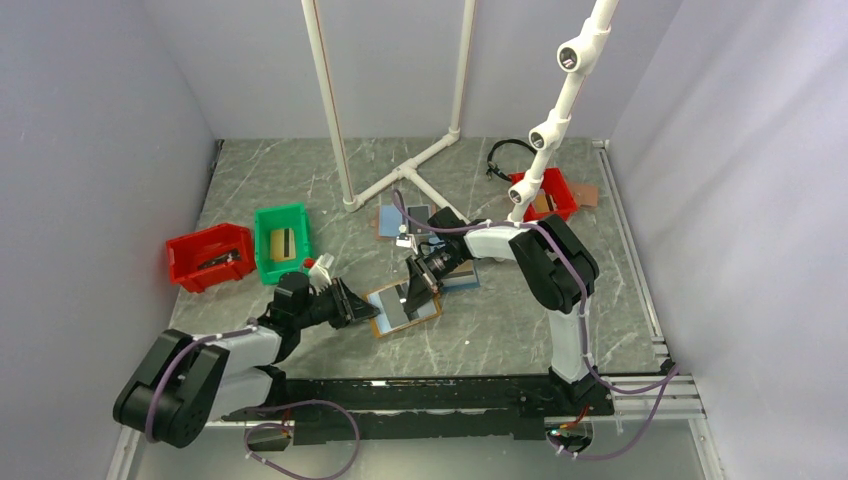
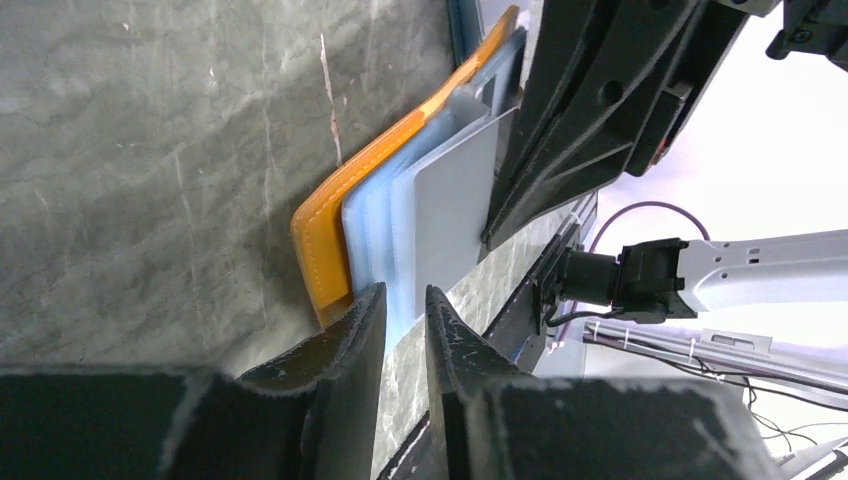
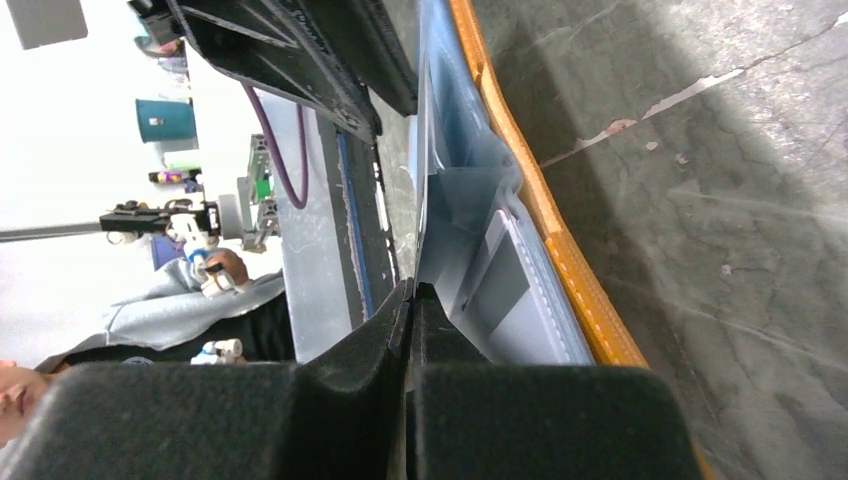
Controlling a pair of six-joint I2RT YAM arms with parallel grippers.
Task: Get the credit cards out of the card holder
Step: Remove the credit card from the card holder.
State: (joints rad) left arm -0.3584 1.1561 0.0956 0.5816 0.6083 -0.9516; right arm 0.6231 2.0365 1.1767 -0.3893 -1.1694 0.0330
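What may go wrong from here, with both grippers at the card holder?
The left gripper, narrowly open at a corner of the card holder, may pinch the blue pocket instead of the pale card. The right gripper, shut, pinches the edge of its thin flap; if it slips, the holder could slide.

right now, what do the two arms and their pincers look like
The left arm and right arm both have black joint housings, pale grey-white links and a purple cable running alongside. The left pincer and right pincer have matte black tapered fingers.

Pale lavender-grey walls (image 1: 90, 150) enclose a grey marbled table (image 1: 480, 340) — a white pipe frame (image 1: 329, 100) stands at the back.
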